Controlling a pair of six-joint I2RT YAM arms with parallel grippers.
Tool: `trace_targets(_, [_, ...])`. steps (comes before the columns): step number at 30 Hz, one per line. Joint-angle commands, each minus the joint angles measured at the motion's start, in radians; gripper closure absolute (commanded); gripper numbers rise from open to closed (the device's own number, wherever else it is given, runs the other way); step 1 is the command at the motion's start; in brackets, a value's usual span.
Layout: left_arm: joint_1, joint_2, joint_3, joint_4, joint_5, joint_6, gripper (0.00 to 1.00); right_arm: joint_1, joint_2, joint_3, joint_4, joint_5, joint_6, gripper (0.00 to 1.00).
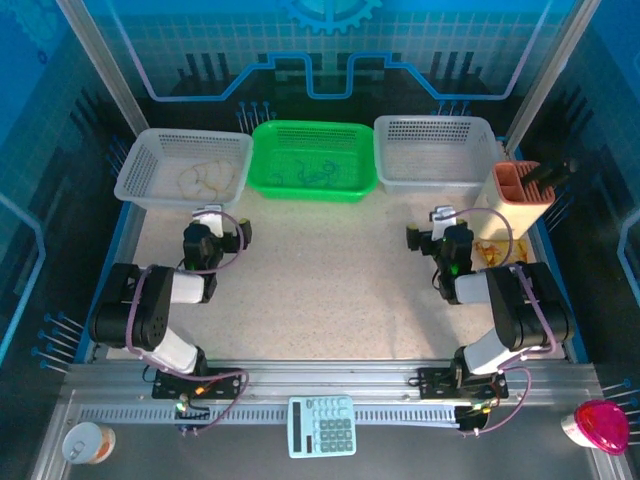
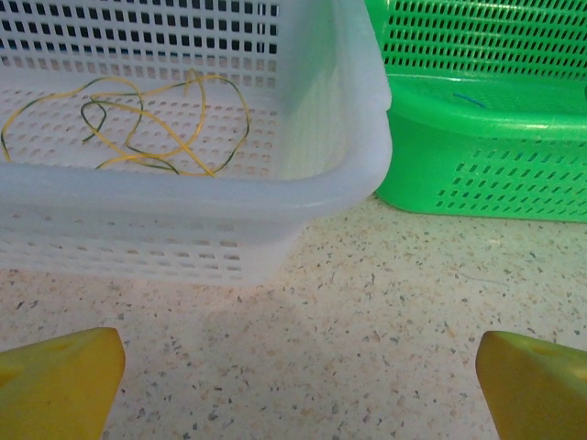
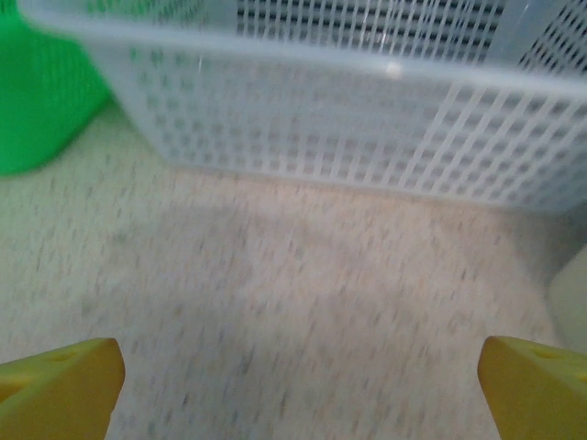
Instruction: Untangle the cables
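From above, pale cables [image 1: 205, 178] are seen coiled in the left white basket [image 1: 135, 175] and dark blue cables [image 1: 315, 172] in the green basket [image 1: 265, 160] beside it. The left fingers [image 1: 208, 214] and right fingers [image 1: 441, 215] are held over the bench [image 1: 330, 270].

At the left wrist, the left fingers [image 2: 64, 380] are spread wide before the yellow and dark cables in the white basket.

At the right wrist, the right fingers [image 3: 60, 380] are likewise spread, facing the right white basket [image 3: 367, 137].
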Motion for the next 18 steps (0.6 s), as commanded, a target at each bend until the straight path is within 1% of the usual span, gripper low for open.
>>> trace_targets(1, [0.007, -0.003, 0.01, -0.006, 0.035, 0.005, 0.01, -0.002, -0.016, 0.013, -0.018, -0.02, 0.006, 0.0])
trace_targets(12, [0.004, -0.003, 0.009, -0.004, 0.035, 0.008, 0.01, 0.0, -0.011, 0.013, -0.012, -0.019, 0.002, 0.0])
trace_targets(15, [0.004, -0.003, 0.009, -0.003, 0.035, 0.008, 0.01, -0.014, -0.014, 0.016, -0.023, -0.048, 0.008, 0.0])
trace_targets(18, [0.004, -0.002, 0.009, -0.004, 0.035, 0.008, 0.01, -0.012, -0.014, 0.012, -0.016, -0.049, 0.007, 0.0])
